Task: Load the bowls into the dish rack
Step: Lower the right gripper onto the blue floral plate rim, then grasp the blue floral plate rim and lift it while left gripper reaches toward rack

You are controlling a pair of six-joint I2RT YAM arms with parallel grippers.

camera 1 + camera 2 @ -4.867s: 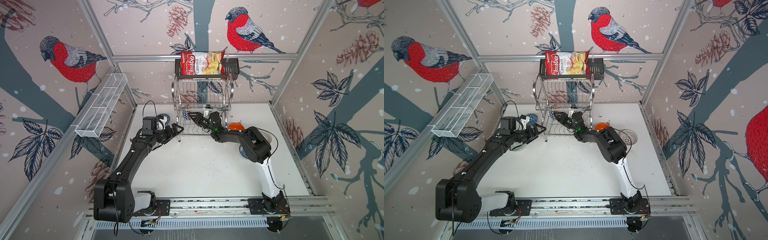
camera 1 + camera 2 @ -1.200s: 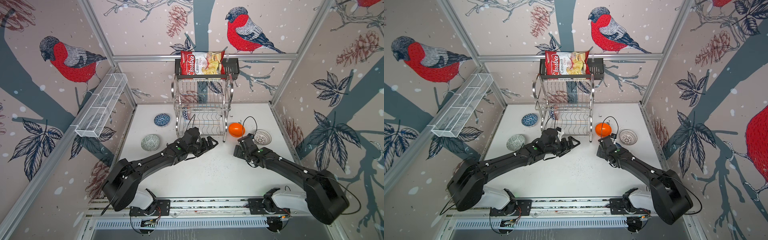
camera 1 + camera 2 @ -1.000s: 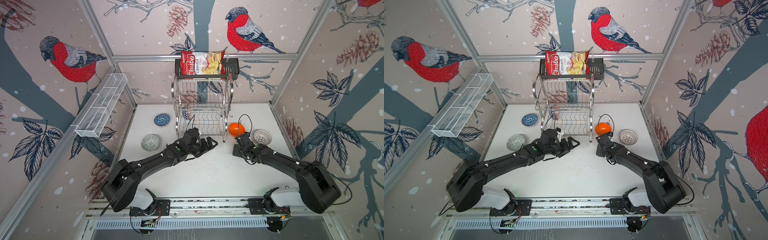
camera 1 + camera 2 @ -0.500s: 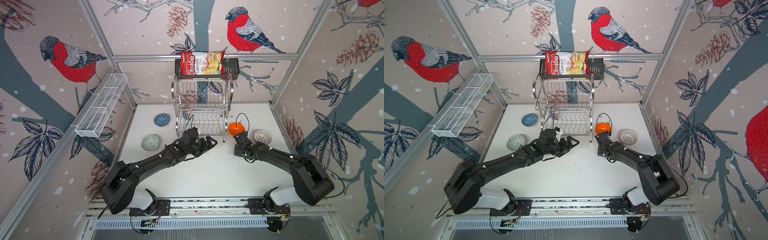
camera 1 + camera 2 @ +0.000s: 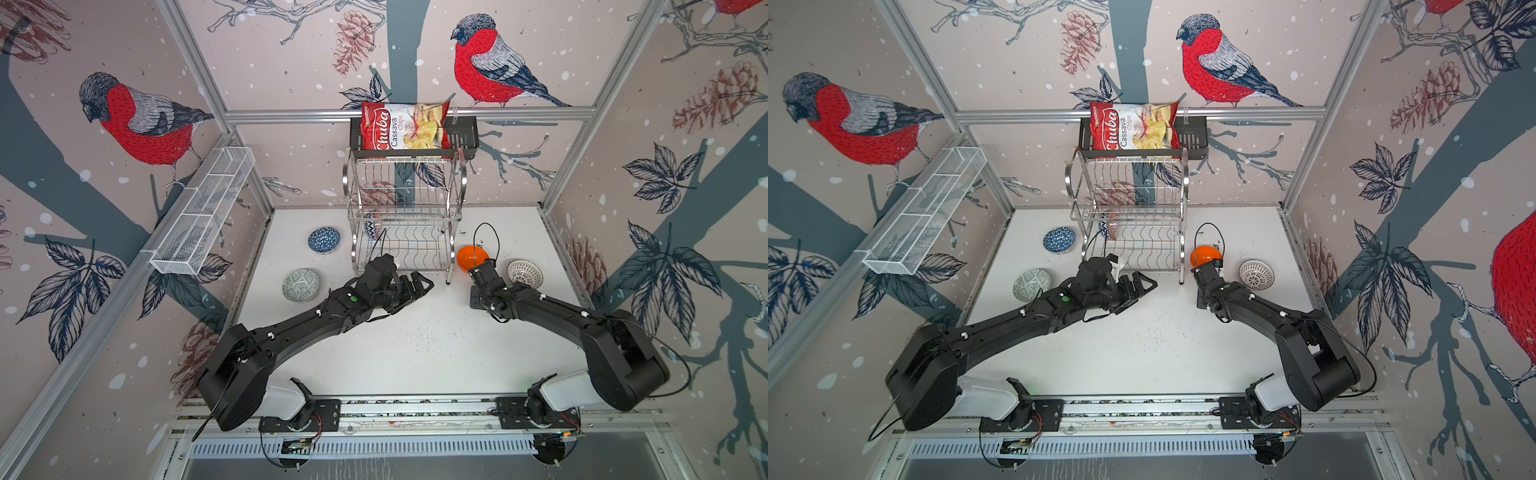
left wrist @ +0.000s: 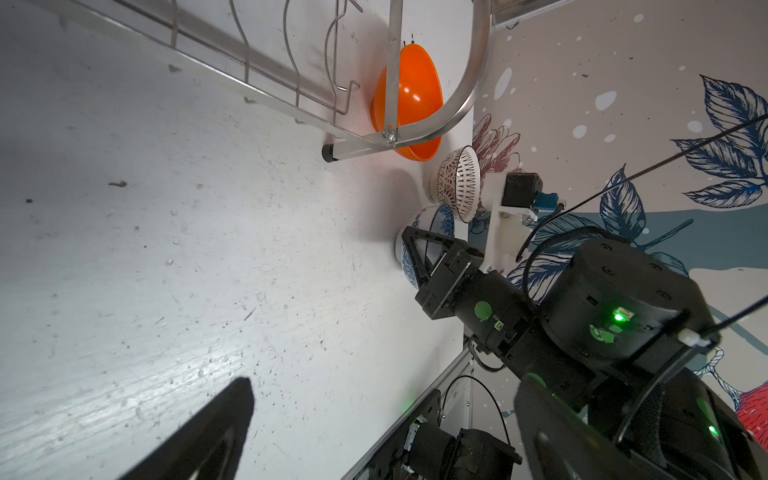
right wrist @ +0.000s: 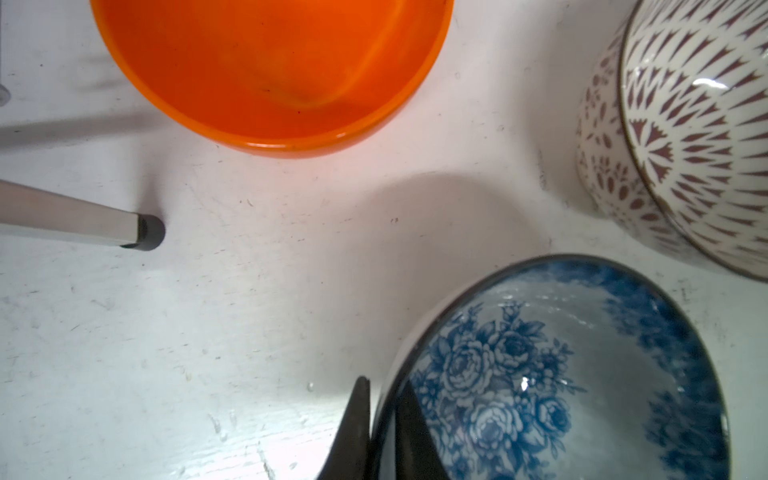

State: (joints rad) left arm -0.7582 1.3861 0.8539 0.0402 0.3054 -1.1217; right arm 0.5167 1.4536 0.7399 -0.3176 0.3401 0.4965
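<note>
My right gripper (image 7: 384, 388) is shut on the rim of a blue floral bowl (image 7: 561, 374), one finger inside and one outside. That bowl is hidden under the right gripper (image 5: 478, 297) in both top views. The orange bowl (image 5: 471, 257) and a white, red-brown patterned bowl (image 5: 524, 273) sit close by on the table. The dish rack (image 5: 405, 216) holds one patterned bowl (image 5: 372, 226) on its lower tier. A blue bowl (image 5: 324, 240) and a grey-green bowl (image 5: 301, 285) lie left of the rack. My left gripper (image 5: 419, 286) hangs open and empty before the rack.
A chips bag (image 5: 403, 126) rests on the black shelf above the rack. A white mesh basket (image 5: 203, 212) hangs on the left wall. The rack's front right foot (image 7: 143, 232) stands near the orange bowl.
My right gripper has closed on the blue floral bowl's rim after moving in towards the orange bowl. The left arm has moved to the right.
</note>
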